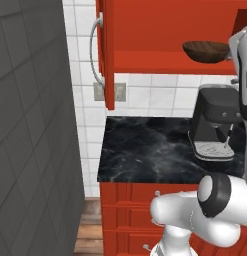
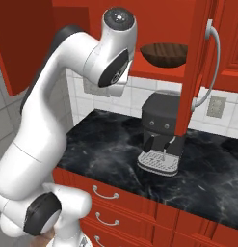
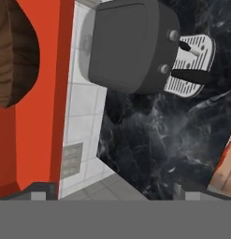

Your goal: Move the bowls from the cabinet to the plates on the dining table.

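Note:
A dark brown wooden bowl [image 1: 207, 51] [image 2: 164, 54] sits on the red shelf of the cabinet [image 1: 145, 35] [image 2: 159, 21], whose doors stand open. In the hand view the bowl [image 3: 14, 51] fills the upper left, beside the shelf's red edge [image 3: 51, 93]. My gripper [image 3: 114, 193] is open with nothing between its fingers. Its two dark fingertips [image 3: 39, 193] stand far apart, short of the bowl. The plates and the dining table are out of view.
A dark coffee machine [image 1: 215, 125] [image 2: 161, 130] [image 3: 131, 46] stands on the black marble counter [image 1: 145, 150] [image 2: 106, 144] right under the shelf. Open cabinet doors with silver handles jut out at the left [image 1: 107, 55] and the right [image 2: 193, 72]. A grey wall [image 1: 30, 125] closes the left side.

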{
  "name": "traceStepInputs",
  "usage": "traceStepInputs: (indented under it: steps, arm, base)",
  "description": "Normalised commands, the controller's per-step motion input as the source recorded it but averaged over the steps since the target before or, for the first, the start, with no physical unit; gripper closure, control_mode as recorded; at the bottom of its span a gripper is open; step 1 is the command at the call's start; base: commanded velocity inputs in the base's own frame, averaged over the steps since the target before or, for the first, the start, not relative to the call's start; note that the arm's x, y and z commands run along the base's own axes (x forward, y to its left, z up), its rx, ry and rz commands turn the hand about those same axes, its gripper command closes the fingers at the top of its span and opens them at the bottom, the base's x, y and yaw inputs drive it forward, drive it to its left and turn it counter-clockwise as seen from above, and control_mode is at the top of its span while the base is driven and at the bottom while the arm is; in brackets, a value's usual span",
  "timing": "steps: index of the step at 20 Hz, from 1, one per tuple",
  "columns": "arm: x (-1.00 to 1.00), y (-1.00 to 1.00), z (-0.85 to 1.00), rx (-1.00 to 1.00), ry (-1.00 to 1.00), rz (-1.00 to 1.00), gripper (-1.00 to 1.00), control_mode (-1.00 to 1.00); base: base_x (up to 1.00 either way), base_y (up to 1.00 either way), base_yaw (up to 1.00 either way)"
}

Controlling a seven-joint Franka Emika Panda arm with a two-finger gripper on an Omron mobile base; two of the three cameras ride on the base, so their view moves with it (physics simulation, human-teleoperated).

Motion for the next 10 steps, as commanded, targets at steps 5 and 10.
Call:
traceStepInputs:
  steps: [5,10]
  arm:
    - [0.36,-0.04,0.04,0.00,-0.03,0.00,-1.00,-1.00]
    - [0.26,-0.06,0.07,0.00,-0.05,0.00,-1.00,-1.00]
  base:
    - [0.00,0.00,0.00]
    - [0.00,0.00,0.00]
